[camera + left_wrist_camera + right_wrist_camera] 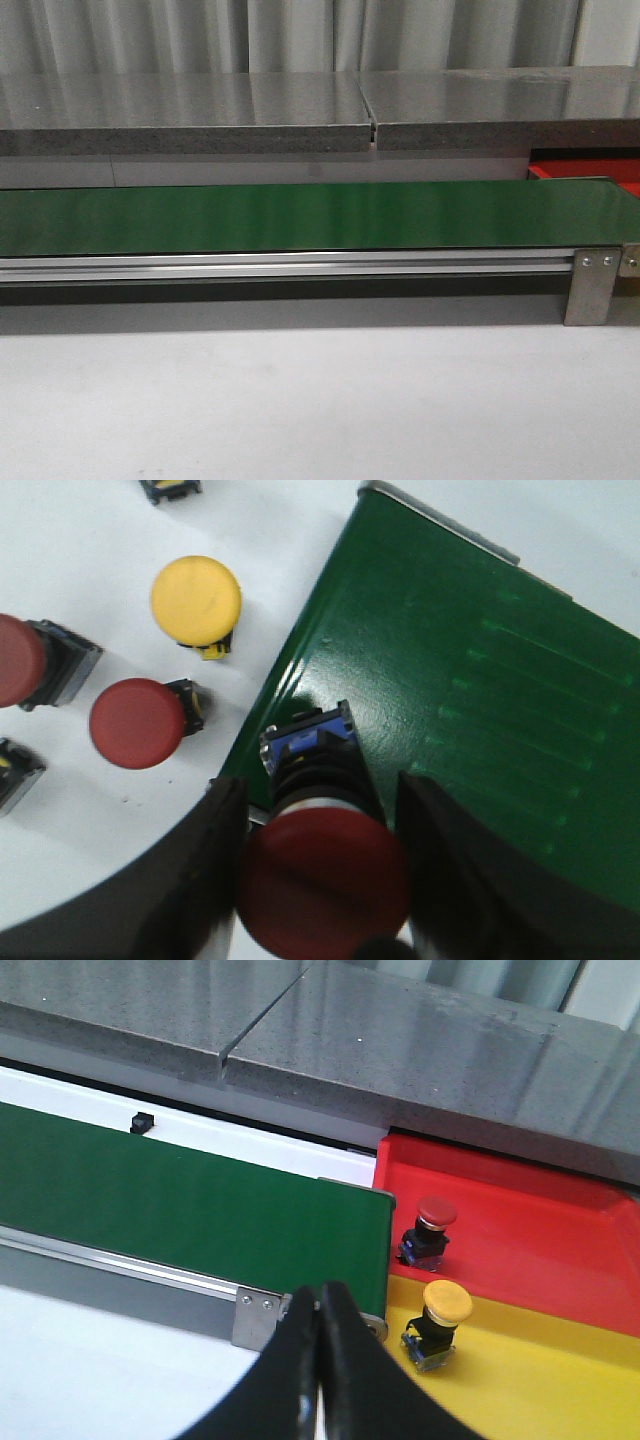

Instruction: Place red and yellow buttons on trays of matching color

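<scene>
The left claw (322,880) is clamped on a red button (322,880), its glossy domed cap pinched between two black fingers (205,870), the ribbed dark body and blue base pointing at the smooth green belt (470,680). Beside the belt's end, on the white tabletop (80,570), lie a yellow-capped button (196,600) and a matte red one (137,723). The right claw (320,1360) is pressed together, empty. Past the belt's end, a red button (428,1228) stands in the red tray (540,1230) and a yellow button (440,1322) in the yellow tray (530,1380).
</scene>
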{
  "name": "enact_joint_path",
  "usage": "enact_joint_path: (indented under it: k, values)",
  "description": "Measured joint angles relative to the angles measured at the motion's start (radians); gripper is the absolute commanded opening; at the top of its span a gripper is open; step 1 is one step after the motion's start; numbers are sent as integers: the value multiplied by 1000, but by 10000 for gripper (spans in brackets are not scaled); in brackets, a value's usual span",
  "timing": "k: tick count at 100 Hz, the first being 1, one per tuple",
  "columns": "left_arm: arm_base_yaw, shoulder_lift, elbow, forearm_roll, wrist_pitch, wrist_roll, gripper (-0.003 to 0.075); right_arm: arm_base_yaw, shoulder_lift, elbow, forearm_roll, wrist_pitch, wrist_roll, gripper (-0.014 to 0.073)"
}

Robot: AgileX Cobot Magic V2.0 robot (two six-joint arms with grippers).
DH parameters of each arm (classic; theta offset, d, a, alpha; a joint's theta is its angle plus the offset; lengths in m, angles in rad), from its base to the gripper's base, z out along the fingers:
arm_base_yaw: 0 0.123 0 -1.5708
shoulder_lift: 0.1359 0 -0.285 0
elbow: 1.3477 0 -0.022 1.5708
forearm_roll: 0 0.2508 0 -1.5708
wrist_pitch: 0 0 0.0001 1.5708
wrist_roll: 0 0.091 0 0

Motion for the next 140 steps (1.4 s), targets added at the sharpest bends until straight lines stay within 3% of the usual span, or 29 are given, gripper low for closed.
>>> enact_joint_path:
  k: [22,41,48,78,99,140]
  values:
    - [-41,68,0,18,-6,8,185,0,0,0,0,0,0,-68]
    - [-43,85,0,11,-13,22,484,0,0,0,0,0,0,-68]
    - [-43,85,-2,4,-24,22,537,0,0,0,0,0,0,-68]
    - [-40,85,-36,-10,-50,22,536,0,0,0,0,0,0,-68]
    - [36,88,-167,-14,-42,1,536,0,0,0,0,0,0,-68]
    - [85,369,-412,34,7,-24,536,0,0,0,0,0,0,-68]
